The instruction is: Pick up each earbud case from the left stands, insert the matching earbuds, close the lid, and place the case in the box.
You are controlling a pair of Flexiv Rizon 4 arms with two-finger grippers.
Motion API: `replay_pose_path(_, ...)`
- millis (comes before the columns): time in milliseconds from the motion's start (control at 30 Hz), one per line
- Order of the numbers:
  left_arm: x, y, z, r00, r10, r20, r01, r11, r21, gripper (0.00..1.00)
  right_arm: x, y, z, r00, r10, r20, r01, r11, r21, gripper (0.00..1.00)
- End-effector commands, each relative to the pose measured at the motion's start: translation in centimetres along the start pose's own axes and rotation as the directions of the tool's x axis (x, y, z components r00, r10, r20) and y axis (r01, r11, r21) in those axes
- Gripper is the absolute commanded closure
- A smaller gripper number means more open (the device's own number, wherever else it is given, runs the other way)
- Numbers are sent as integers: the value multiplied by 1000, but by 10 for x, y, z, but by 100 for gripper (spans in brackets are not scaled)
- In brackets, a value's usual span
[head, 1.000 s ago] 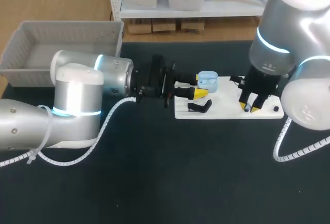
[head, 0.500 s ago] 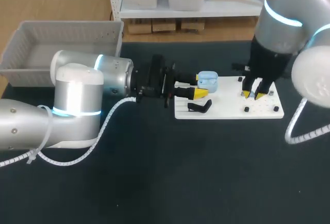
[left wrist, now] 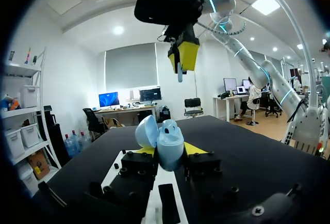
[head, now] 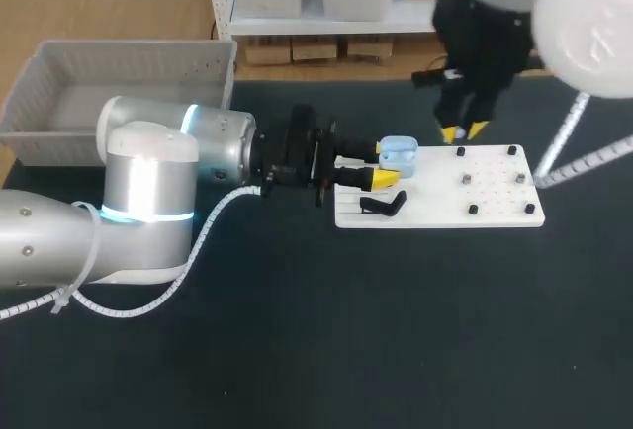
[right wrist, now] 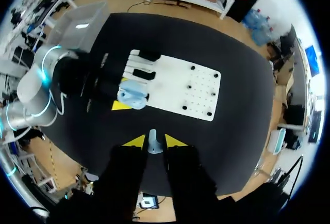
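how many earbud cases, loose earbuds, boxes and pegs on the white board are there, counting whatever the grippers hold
earbud case: 1
loose earbud: 1
grey box: 1
pegs on the white board: 6
total: 9

Head view: bench [head: 297,350] is being looked down on from above and behind the arms, at mid-range, with the whole white board [head: 495,202] being framed.
Left wrist view: is being aimed low and nearly level along the left hand [left wrist: 169,152]. The earbud case [left wrist: 167,139] is being seen very close, the right hand [left wrist: 183,61] from below.
Right wrist view: is being pointed straight down from high over the bench, far off.
Board and case are being shared by all three views. The left arm [head: 178,152] is being shared by the head and right wrist views.
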State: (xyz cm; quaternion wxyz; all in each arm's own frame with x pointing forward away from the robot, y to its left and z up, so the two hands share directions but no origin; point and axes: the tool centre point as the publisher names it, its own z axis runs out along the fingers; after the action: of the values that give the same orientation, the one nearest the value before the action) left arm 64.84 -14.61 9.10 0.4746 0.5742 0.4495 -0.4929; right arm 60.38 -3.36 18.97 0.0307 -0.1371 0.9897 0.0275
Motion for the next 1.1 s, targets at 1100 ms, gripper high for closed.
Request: replay_pose_path(1100, 0, -2, 0, 1000, 4, 1, -4, 1000, -8, 100, -28, 36, 20, 981, -173, -90, 177, 983, 41, 100)
